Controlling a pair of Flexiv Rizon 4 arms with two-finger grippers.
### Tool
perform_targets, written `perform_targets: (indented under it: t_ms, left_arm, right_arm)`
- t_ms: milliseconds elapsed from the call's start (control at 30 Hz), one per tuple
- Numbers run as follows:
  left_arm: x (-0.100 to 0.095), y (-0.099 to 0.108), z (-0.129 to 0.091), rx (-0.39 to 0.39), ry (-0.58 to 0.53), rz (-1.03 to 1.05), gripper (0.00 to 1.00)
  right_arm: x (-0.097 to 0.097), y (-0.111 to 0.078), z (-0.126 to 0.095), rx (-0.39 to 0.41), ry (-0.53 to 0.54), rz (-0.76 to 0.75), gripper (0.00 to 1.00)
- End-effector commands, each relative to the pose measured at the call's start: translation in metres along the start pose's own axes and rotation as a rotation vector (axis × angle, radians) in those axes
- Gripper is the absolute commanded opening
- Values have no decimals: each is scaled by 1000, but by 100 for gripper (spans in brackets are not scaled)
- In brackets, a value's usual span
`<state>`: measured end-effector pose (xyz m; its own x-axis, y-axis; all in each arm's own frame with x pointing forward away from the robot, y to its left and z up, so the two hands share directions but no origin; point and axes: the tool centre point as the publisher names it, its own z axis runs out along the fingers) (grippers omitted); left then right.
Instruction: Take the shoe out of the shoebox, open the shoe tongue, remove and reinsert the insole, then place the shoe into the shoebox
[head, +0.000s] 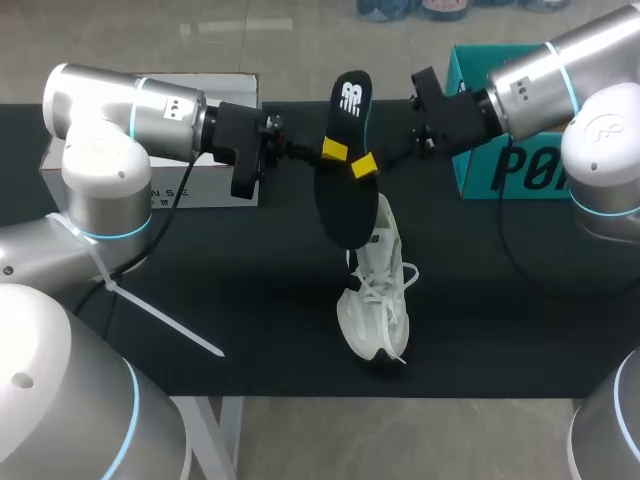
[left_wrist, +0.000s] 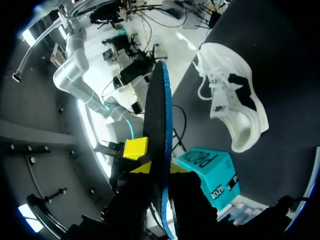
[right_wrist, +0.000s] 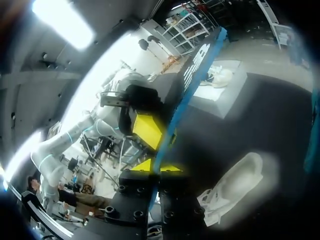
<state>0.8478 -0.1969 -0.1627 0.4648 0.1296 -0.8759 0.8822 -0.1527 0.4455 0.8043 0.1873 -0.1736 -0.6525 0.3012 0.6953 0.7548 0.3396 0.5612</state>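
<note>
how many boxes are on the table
2. A white shoebox stands at the far left of the table, and a teal box stands at its far right. Others may be hidden from view.

Matte black tabletop (head: 270, 300)

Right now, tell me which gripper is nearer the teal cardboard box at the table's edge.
Right. The right gripper clamps the black flat insole on its box-facing side; the left gripper clamps the far side, away from the teal cardboard box.
</note>
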Motion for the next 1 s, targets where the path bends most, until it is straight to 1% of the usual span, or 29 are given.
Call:
perform_targets:
  t_ms: [33, 100, 167, 200, 300, 400, 467, 567, 633, 700, 867, 1000]
  left_arm:
    - [0, -3, -2, 21, -4, -19, 100]
    - [-1, -9, -9, 68, 56, -99, 100]
    - [3, -18, -20, 109, 89, -203, 100]
    - [5, -21, -24, 118, 99, -231, 100]
    - [17, -38, -49, 151, 166, -394, 100]
    - [24, -50, -70, 160, 234, -483, 100]
    - [26, -59, -87, 163, 301, -530, 100]
    - [26, -68, -102, 144, 325, -581, 100]
    - [24, -73, -109, 131, 337, -602, 100]
    - [22, -76, -112, 145, 367, -629, 100]
    - [22, -76, -112, 145, 367, -629, 100]
    - [22, -76, -112, 145, 367, -629, 100]
  right_arm:
    - [8, 0, -1, -6, -21, -1, 0]
    - [11, 1, -1, -6, -31, -4, 0]
    - [12, 2, -2, -5, -40, -8, 0]
    - [13, 2, -2, -5, -43, -9, 0]
    - [15, 2, -4, -5, -57, -11, 0]
    - [14, 0, -7, -7, -70, -10, 0]
    - [12, -3, -9, -4, -86, -8, 0]
    - [7, -6, -13, 2, -110, -8, 0]
    - [2, -8, -16, 2, -116, -4, 0]
    - [0, -9, -19, 0, -123, -3, 0]
    - [0, -6, -21, -17, -121, -6, 0]
    - [-6, -3, -25, -30, -131, -4, 0]
